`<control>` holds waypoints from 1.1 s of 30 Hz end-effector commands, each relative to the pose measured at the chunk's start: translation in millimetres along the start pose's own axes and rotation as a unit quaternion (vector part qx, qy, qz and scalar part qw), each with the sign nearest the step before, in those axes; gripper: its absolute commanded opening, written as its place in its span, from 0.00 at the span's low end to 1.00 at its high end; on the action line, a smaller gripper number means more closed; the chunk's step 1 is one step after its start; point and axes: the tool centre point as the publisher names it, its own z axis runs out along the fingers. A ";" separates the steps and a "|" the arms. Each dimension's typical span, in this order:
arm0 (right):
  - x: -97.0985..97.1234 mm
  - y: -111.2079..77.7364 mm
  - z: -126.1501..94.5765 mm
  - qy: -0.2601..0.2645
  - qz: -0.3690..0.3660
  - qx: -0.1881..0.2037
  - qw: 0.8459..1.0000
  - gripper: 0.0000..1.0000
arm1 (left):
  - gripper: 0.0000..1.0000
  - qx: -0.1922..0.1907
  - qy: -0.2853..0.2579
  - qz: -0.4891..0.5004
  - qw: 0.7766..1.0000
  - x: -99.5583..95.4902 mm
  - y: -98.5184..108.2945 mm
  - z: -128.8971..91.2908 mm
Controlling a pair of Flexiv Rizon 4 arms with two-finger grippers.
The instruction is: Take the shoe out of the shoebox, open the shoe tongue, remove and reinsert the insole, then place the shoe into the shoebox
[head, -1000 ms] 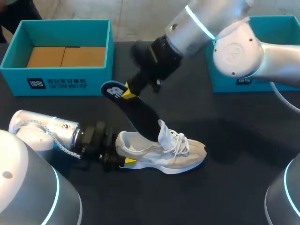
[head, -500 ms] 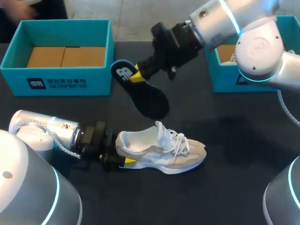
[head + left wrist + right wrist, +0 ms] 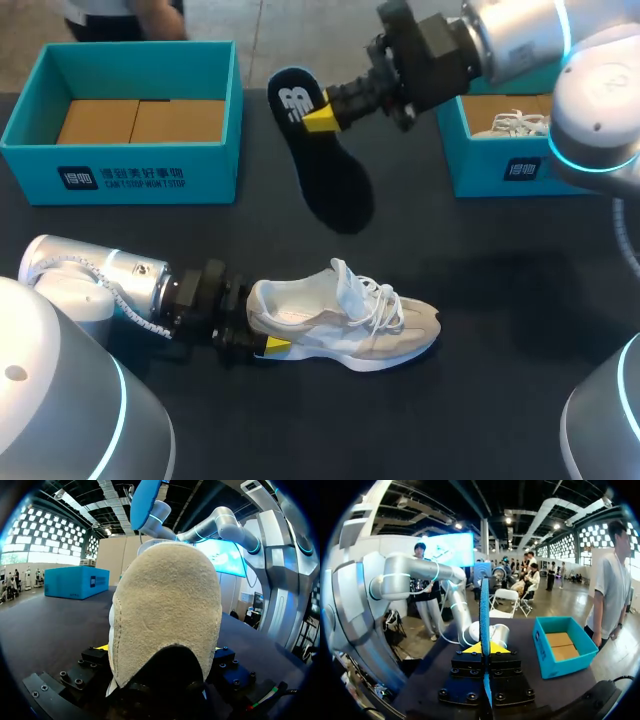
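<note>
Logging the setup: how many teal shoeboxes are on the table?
2. The left shoebox sits at the far left, cardboard inside; the right shoebox at the far right, partly hidden by the right arm.

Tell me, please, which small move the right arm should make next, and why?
Probably keep carrying the insole up and away from the shoe. The right end effector holds the insole in the air, fully out of the shoe, and the left end effector grips the heel on the table; the insole has just come out and is still being moved clear.
</note>
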 end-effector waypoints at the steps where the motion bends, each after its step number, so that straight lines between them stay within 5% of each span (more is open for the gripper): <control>1: 7.6 2.9 -5.5 -0.007 0.001 0.007 1.000 0.00 | 0.00 0.000 0.000 0.000 1.000 -1.7 2.6 0.1; 15: 7.6 2.9 -5.5 -0.007 0.001 0.007 1.000 0.00 | 0.00 0.000 0.000 0.000 1.000 -1.7 2.6 0.1; 23: 9.1 34.2 -32.7 -0.012 0.037 -0.035 0.999 0.00 | 0.00 0.000 0.000 0.000 1.000 -1.7 2.6 0.1; 33: 46.0 61.5 -65.9 -0.025 0.106 -0.062 0.992 0.00 | 0.00 0.000 0.000 0.000 1.000 -1.7 2.6 0.1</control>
